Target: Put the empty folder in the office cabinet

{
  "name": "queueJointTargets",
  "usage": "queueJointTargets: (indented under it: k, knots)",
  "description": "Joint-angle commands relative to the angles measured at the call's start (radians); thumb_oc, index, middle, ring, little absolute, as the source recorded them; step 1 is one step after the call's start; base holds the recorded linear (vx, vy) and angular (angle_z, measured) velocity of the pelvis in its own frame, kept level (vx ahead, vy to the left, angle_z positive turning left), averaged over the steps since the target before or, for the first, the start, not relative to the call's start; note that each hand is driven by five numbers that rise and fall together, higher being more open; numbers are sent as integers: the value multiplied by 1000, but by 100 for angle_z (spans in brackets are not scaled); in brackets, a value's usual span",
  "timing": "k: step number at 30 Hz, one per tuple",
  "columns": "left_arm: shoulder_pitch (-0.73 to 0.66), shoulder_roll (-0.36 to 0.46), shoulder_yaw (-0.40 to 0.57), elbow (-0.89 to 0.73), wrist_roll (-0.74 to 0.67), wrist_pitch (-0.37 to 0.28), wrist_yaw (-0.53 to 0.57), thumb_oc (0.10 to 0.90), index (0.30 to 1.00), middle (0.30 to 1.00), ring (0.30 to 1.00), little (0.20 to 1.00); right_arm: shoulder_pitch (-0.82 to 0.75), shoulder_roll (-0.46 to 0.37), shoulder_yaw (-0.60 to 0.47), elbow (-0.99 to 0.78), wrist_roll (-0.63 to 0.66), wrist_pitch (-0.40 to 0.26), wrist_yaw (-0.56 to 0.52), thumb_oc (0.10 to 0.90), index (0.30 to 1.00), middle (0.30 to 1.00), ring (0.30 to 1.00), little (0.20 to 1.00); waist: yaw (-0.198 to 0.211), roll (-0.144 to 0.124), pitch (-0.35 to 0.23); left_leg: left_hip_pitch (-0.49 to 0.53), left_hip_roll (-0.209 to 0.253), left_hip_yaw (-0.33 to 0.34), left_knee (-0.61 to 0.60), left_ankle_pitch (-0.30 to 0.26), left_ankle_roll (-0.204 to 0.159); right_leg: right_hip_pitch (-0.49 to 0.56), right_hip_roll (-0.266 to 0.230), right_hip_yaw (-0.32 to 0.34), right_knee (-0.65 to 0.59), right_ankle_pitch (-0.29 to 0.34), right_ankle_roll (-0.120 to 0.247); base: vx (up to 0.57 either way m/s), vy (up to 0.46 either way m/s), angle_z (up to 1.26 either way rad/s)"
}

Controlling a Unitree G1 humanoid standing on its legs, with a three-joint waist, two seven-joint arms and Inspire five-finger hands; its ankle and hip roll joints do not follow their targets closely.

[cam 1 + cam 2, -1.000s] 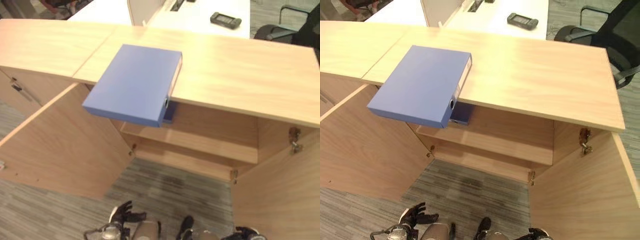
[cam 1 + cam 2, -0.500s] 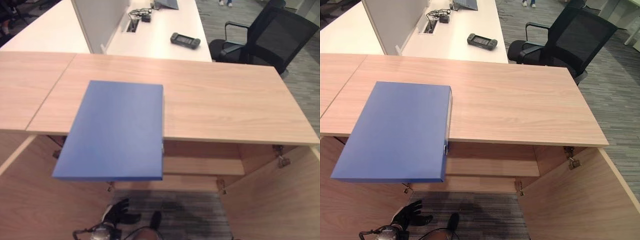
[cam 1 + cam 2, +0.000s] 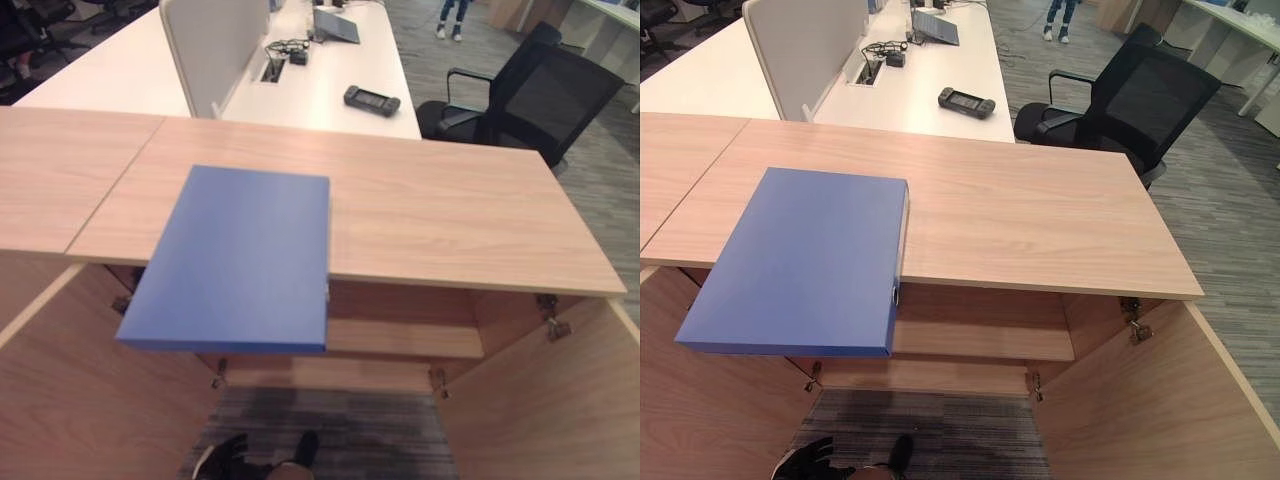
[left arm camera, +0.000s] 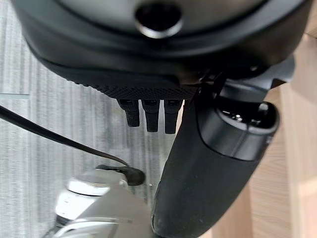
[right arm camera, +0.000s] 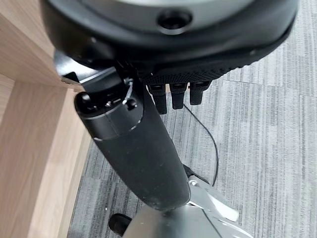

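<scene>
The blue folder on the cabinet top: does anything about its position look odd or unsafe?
Yes. The blue folder lies flat on the cabinet top, but its near part sticks out well past the front edge, over the open cabinet. Nothing holds it, so it might tip off. The left hand hangs low near the floor.

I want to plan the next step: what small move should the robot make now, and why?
Probably raise the left hand toward the folder. The folder lies flat on the cabinet top, overhanging its front edge, untouched. The doors are open and a shelf is free. Both hands hang low and hold nothing.
</scene>
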Motion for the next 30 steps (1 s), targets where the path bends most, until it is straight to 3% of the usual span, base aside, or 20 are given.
queueJointTargets:
  k: [1,9,10,12,14,15,17,19,21,22,25,27,28,29,30]
  knots:
    - [-50,18,39,-87,-44,-37,9,800,900,900,900,900,-30,-32,41,-39,2,-7,4,800,900,900,900,900,23,-2,29,55,19,-34,-9,-108,15,-103,-49,-50,46,80,26,-7,-59,6]
    - [-57,21,36,-124,-79,-25,14,800,900,900,900,900,-59,-47,55,-48,-8,1,-1,800,900,900,900,900,47,12,87,-5,31,-71,69,-104,-9,-117,-39,-82,96,43,-4,-78,-126,24]
    - [-103,21,15,-121,-81,-18,22,800,900,900,900,900,-87,-69,50,-61,3,3,-20,800,900,900,900,900,43,11,132,-94,16,-22,213,-151,-20,-148,-55,-112,134,25,-11,-266,-127,44]
    - [-112,12,17,-132,-82,-16,21,800,900,900,900,900,-95,-79,36,-62,15,5,-28,800,900,900,900,900,37,7,140,-105,-9,52,323,-225,3,-174,-64,-118,147,32,-15,-236,-70,80]
    - [-110,8,17,-137,-84,-13,16,800,900,900,900,900,-93,-81,31,-63,22,5,-28,800,900,900,900,900,35,4,136,-99,-30,68,368,-265,20,-181,-63,-112,145,39,-15,-100,6,24]
    - [-100,2,17,-145,-92,-9,5,800,900,900,900,900,-87,-86,24,-64,24,8,-25,800,900,900,900,900,27,7,122,-59,-58,96,418,-333,49,-190,-57,-101,143,49,-12,-123,44,-13]
    - [-88,-5,13,-150,-93,-6,-8,800,900,900,900,900,-75,-92,18,-63,18,11,-22,800,900,900,900,900,12,21,106,2,-73,117,425,-381,67,-201,-54,-97,150,56,-9,-112,116,6]
    - [-84,-17,7,-144,-102,-5,-14,800,900,900,900,900,-70,-101,7,-60,13,13,-22,800,900,900,900,900,-14,36,96,63,-94,119,396,-370,75,-228,-66,-113,155,85,-13,-200,174,-4]
    - [-76,-30,5,-143,-108,0,-17,800,900,900,900,900,-50,-105,-9,-56,9,15,-19,800,900,900,900,900,-40,62,73,148,-67,121,325,-418,74,-243,-52,-117,154,86,5,-126,123,14]
    - [-76,-30,5,-144,-108,0,-17,800,900,900,900,900,-50,-105,-9,-56,9,15,-19,800,900,900,900,900,-40,62,73,148,-67,121,325,-418,74,-243,-52,-117,154,86,5,-153,109,21]
    - [-72,-22,-4,-184,-116,1,-21,800,900,900,900,900,-39,-99,-39,-54,21,17,-24,800,900,900,900,900,-71,66,68,174,-47,123,179,-371,77,-282,-86,-148,133,159,43,-334,234,14]
    - [-54,-14,12,-219,-102,1,-16,800,900,900,900,900,-40,-87,-44,-57,24,20,-22,800,900,900,900,900,-75,68,84,221,-75,98,56,-317,96,-316,-107,-124,123,239,83,-401,318,21]
    - [-51,-7,16,-227,-89,0,-12,800,900,900,900,900,-39,-79,-46,-60,25,21,-22,800,900,900,900,900,-77,55,96,216,-98,97,27,-270,104,-329,-127,-127,102,283,84,-215,155,6]
    - [-50,-7,17,-227,-89,0,-12,800,900,900,900,900,-39,-79,-44,-59,25,21,-22,800,900,900,900,900,-74,63,93,229,-85,94,20,-283,101,-323,-113,-118,108,266,94,-397,204,2]
    - [-50,-3,25,-235,-77,-2,-5,800,900,900,900,900,-38,-69,-42,-68,27,19,-24,800,900,900,900,900,-73,48,108,204,-111,96,-9,-230,102,-340,-131,-133,64,314,97,-223,114,0]
